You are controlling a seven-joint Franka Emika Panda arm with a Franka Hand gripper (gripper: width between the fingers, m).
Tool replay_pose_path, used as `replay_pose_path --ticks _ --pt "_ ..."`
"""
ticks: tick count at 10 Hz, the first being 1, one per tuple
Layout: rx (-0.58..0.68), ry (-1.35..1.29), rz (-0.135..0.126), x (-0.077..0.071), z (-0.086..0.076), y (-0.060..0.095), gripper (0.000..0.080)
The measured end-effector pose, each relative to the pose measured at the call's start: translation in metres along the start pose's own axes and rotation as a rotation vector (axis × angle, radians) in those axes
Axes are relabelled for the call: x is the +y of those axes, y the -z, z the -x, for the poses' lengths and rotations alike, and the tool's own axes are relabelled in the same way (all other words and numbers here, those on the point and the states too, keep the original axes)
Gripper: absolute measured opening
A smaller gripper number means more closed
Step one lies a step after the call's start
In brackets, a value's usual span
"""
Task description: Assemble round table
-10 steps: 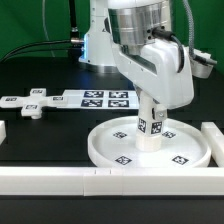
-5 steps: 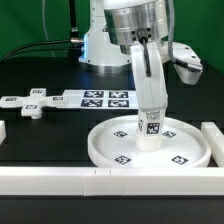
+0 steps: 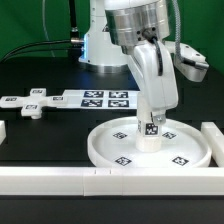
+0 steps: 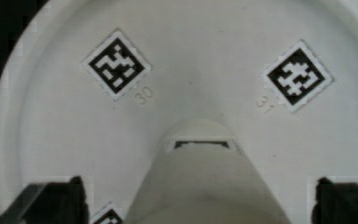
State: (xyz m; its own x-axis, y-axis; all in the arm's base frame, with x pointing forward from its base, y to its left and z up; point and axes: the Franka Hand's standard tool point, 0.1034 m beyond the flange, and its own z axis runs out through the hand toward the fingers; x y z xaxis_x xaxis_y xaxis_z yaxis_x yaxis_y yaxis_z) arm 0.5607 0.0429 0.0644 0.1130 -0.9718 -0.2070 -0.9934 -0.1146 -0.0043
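The large round rimmed disc [image 3: 103, 150] lies on the black table near the front bar, tags facing up. The short thick cylinder [image 3: 150, 137] stands upright at its middle. My gripper [image 3: 152, 118] reaches straight down over the cylinder's top. In the wrist view the cylinder [image 4: 208, 180] rises between my two dark fingers [image 4: 51, 203], with a gap of white disc [image 4: 194, 95] showing on each side, so the jaws are open around it. The flat cross-shaped piece [image 3: 30, 106] lies apart at the exterior view's left.
The marker board [image 3: 105, 98] lies behind the disc. Long white border bars run along the front [image 3: 60, 181] and the exterior view's right [image 3: 213, 136]. A short white bar end [image 3: 3, 130] sits at the left edge. The robot base [image 3: 100, 45] stands at the back.
My wrist has turned about the vertical axis over the cylinder, and the arm links have swung round. The cylinder has turned about its upright axis; the disc and cross-shaped piece have stayed in place.
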Motion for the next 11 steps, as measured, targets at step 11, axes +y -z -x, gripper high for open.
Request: replay_pose_path --ticks 11 --pt "0.027 1.051 0.054 -0.0045 -0.0002 0.0056 0.0649"
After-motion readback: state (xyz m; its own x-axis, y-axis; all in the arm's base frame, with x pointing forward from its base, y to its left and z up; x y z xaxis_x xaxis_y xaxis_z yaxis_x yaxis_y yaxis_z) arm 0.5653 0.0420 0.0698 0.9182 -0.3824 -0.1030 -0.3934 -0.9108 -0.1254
